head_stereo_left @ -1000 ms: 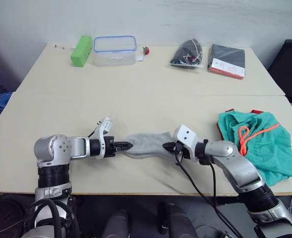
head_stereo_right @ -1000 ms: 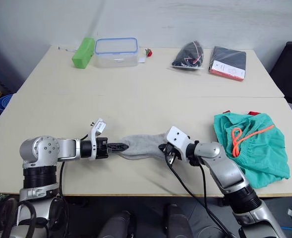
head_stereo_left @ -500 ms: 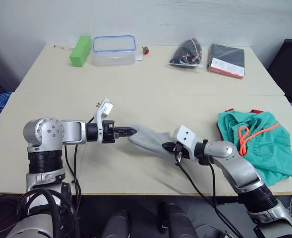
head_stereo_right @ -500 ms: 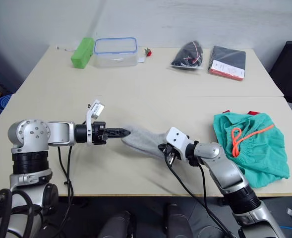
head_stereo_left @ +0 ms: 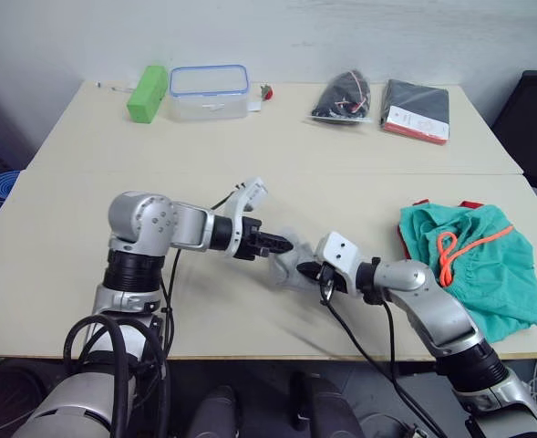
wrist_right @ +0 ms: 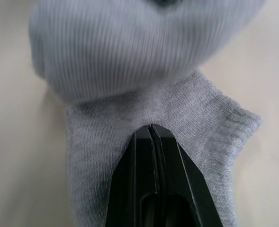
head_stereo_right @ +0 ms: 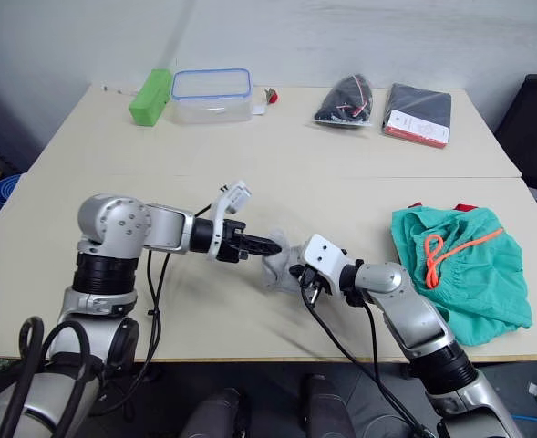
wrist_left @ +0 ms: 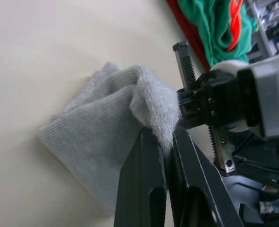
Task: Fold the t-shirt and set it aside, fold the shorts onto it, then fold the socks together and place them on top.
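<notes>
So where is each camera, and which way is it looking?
Head views: up high, looking down over both arms at the soft light grey socks on the beige table.
Left wrist view: along the left hand, pinching a sock end.
Right wrist view: along the right hand, shut on sock fabric.
All views share the socks.

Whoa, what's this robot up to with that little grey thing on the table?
It is folding a pair of grey socks. The left gripper pinches one end and holds it over toward the right gripper, which pins the other end against the table, so the socks are doubled over. Off to the robot's right, the teal shorts lie folded over the red t-shirt, whose edge peeks out. The socks look meant to go on top of that pile next.
</notes>
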You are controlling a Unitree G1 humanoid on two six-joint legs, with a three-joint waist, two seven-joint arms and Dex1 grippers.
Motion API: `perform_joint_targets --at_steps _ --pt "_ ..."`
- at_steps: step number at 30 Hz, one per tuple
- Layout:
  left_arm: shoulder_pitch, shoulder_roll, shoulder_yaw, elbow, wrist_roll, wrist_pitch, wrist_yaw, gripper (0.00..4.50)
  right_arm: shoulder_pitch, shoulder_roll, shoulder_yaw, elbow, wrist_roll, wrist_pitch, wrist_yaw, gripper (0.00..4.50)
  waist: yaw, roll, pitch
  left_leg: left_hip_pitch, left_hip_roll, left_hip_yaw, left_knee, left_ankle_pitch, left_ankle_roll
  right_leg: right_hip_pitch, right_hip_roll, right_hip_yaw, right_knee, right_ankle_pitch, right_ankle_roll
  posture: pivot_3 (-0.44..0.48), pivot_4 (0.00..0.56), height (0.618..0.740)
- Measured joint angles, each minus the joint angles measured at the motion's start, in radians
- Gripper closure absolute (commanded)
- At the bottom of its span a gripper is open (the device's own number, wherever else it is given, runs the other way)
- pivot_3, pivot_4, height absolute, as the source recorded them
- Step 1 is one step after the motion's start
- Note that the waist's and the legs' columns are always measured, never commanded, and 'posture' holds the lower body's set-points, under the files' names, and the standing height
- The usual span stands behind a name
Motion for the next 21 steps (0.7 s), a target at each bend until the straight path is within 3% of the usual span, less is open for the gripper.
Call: perform_joint_targets --at_steps 3,8,15,21 --pt "0.0 0.003 -0.032 0.008 0.019 -0.021 -0.022 3.87 0.004 0.0 0.0 -0.007 0.0 0.004 -0.006 4.5 0.0 0.0 0.0 0.0 0.0 0.0 -0.001 0.001 0.0 -0.001 0.0 0.0 0.0 0.0 0.0 0.0 0.15 0.74" --pt "0.017 0.019 -0.017 -0.001 0.011 -0.071 -0.099 2.31 0.012 0.0 -0.002 -0.017 0.0 0.008 -0.013 4.5 0.0 0.0 0.0 0.0 0.0 0.0 -0.001 0.001 0.0 -0.001 0.0 0.0 -0.001 0.0 0.0 0.0 0.15 0.74" --pt "0.087 0.044 0.089 -0.069 -0.046 -0.17 -0.218 0.03 0.014 0.0 -0.003 -0.028 0.0 0.024 -0.016 4.5 0.001 0.0 0.0 -0.001 0.0 0.0 -0.001 0.001 0.0 -0.001 0.0 0.0 -0.001 0.0 0.0 0.0 0.15 0.74" --pt "0.166 0.091 0.096 -0.11 -0.035 -0.326 -0.283 0.03 0.012 -0.001 -0.005 -0.026 0.0 0.024 -0.01 4.5 0.001 0.0 0.0 -0.001 0.0 0.0 -0.002 0.001 0.0 -0.001 0.0 0.0 -0.001 0.0 0.0 0.0 0.15 0.74"
